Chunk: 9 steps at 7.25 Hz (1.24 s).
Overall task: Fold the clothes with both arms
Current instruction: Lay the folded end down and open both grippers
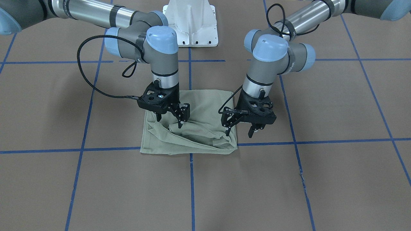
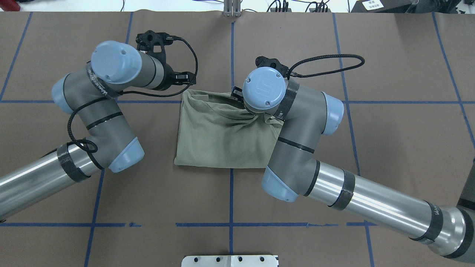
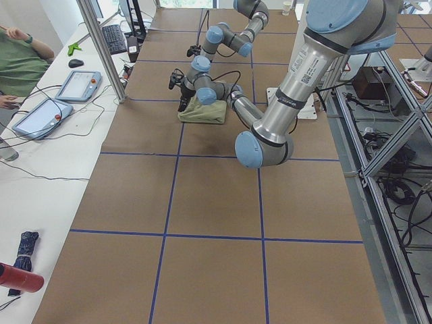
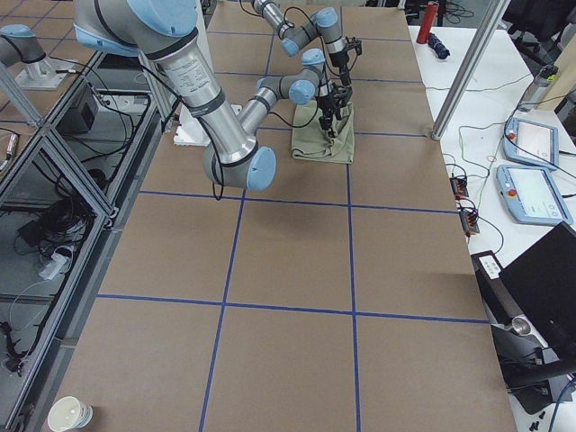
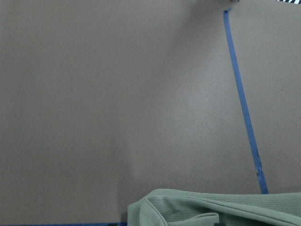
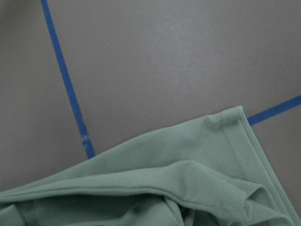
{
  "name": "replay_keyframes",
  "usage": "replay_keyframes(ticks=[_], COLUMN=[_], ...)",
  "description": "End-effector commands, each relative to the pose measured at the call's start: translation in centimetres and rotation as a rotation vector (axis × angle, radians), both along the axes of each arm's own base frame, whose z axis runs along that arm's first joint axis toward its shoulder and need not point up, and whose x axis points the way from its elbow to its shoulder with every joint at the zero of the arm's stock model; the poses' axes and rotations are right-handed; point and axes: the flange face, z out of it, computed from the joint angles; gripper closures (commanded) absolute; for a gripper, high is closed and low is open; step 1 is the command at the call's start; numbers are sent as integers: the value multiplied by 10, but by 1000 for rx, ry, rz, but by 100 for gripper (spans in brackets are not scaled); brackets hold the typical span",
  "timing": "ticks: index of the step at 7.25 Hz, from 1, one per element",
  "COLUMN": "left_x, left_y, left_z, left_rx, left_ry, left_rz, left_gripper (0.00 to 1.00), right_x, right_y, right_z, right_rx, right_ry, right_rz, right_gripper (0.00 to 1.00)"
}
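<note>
The sage-green shirt point(image 1: 199, 110) lies folded into a rough rectangle near the middle of the tabletop point(image 1: 321, 179), over a crossing of the blue tape lines point(image 1: 191, 186). The half toward the white pedestal base point(image 1: 192, 22) lies flat. The opposite edge is rumpled into long, loose folds.

The right gripper point(image 1: 169, 121) points down over the shirt's rumpled side. Its fingers point(image 1: 180, 121) are spread apart, tips several centimetres above the cloth and pinching nothing. A raised fold sits below them.

The left gripper point(image 1: 239, 132) hangs at the shirt's other side, fingers point(image 1: 228, 127) also spread. One tip is at the very edge of the cloth near its corner, and the other is over bare tabletop.

The right wrist view looks down on a hemmed corner of the shirt with tape lines passing beside it. The left wrist view shows mostly bare tabletop — only a strip of folded cloth along the bottom edge.

A person in a green top point(image 3: 17, 64) sits at the side desk.
</note>
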Motion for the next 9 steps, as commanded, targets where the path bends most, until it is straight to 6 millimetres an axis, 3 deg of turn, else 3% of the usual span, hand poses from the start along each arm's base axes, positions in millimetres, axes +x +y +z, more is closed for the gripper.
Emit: replay_keyframes(ticks=[1,2,4,5,7,8,9], left_x=[-14,-14,-15,-15,-18,-20,-20], left_y=[-7,-7,-6,-6,-5,-3,-3], left_z=[6,6,6,5,2,-2,-2], left_rx=[15,15,12,12,16,20,20], left_ry=[-10,-10,-8,-7,-2,6,6], left_rz=[24,24,22,21,20,20,20], left_gripper=[0,0,0,0,0,0,0], right_x=[-33,-49,-64,-58,-57,-43,-12], right_y=[49,66,52,32,-35,-69,-107], right_z=[0,7,31,41,58,72,87], right_rx=[25,93,103,94,48,50,46], right_ry=[63,122,206,233,318,372,418], right_rz=[-82,-126,-114,-94,-25,19,39], right_gripper=[0,0,0,0,0,0,0])
